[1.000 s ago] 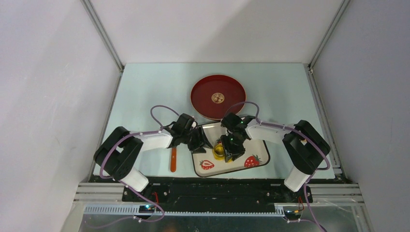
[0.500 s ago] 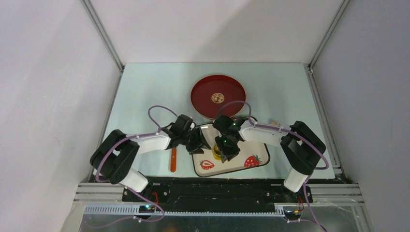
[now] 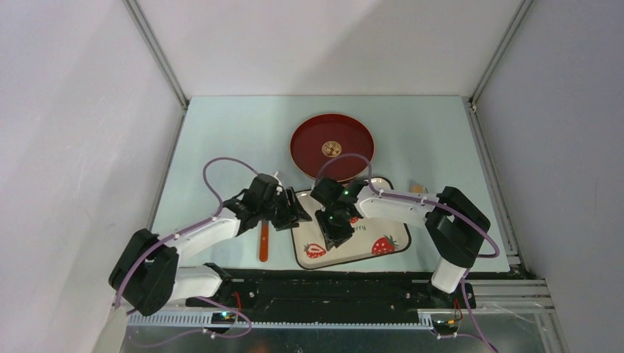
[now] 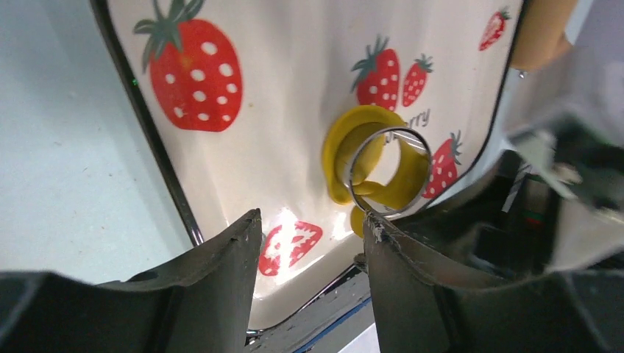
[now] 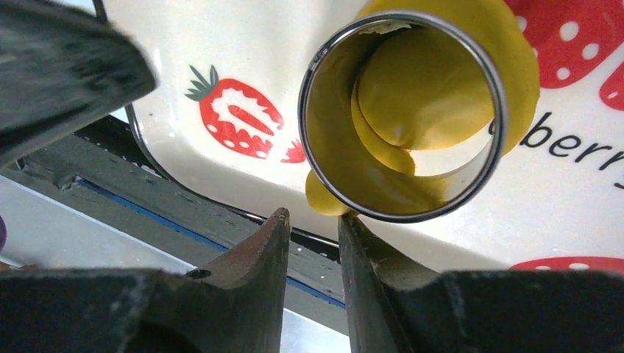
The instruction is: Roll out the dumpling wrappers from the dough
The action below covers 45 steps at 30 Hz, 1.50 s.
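On the strawberry-print tray [image 4: 294, 110] lies the yellow dough [image 4: 338, 158], and a metal ring cutter [image 4: 352, 158] stands in it. My left gripper [image 4: 313, 232] is open and empty, its right finger's tip close to the ring. From the right wrist, the ring [image 5: 309, 95] surrounds a rounded fold of dough [image 5: 423, 88]. My right gripper [image 5: 314, 219] is narrowly open just short of the ring, with nothing between the jaws. From above, the right gripper [image 3: 332, 234] hides the dough, and the left gripper [image 3: 298, 215] sits at the tray's left edge. The dumpling wrappers are out of view.
A red round plate [image 3: 309, 143] with a gold emblem lies behind the tray [image 3: 383, 250]. An orange stick [image 3: 263, 243] lies on the table left of the tray, under the left arm. A small tan object [image 3: 418, 188] sits beyond the tray's right corner.
The left arm has risen a little and drawn back slightly to the left, still at the tray's left edge. The right gripper has shifted left over the dough, hiding it from above, and its jaws have narrowed.
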Available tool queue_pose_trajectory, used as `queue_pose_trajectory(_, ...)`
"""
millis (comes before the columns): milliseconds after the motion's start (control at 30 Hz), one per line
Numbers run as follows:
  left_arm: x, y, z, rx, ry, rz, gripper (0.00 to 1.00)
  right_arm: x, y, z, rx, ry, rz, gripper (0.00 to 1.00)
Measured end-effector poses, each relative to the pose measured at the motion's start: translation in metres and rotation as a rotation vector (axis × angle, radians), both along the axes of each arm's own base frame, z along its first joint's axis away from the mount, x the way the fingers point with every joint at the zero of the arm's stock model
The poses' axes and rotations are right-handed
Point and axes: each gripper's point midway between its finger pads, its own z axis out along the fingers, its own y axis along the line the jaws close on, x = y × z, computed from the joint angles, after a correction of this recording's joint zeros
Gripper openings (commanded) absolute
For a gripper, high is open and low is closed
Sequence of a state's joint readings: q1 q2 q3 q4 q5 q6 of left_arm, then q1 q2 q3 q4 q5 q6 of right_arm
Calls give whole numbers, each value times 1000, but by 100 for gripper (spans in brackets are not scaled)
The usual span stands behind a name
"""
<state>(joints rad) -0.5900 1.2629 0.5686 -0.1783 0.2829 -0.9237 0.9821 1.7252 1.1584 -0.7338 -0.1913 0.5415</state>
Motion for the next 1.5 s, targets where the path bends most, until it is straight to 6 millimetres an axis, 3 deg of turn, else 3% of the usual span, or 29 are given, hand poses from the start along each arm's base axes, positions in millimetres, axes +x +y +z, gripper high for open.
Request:
queue_pose_trajectory(133,3,-1,11,-16,-46,-14,58,-3,-4,-3,-25,15,-10,35)
queue_pose_trajectory(433,0,2,0,17,-24,-33,58,-4,-22,-7,-116,13,-52,36)
queue_pose_trajectory(767,-3,4,-10,44,2,-45,58,-14,-22,7,-104,6,-47,38)
queue_pose_trajectory(833,-3,4,-10,45,3,-45,57,-17,-20,8,-102,6,-44,45)
queue_pose_trajectory(933,-4,5,-11,48,6,-45,58,-17,-21,7,-110,1,-50,67)
queue_pose_trajectory(1000,-5,6,-12,53,8,-48,58,-16,-22,7,-117,-3,-62,77)
queue_pose_trajectory(1100,-5,8,-14,68,11,-46,58,-9,-24,8,-116,-14,-87,81)
queue_pose_trajectory(1267,-7,12,-17,90,10,-50,58,3,-24,12,-93,-32,-129,77)
queue_pose_trajectory(1500,-7,14,-17,98,11,-48,58,12,-22,2,-113,-53,-174,60)
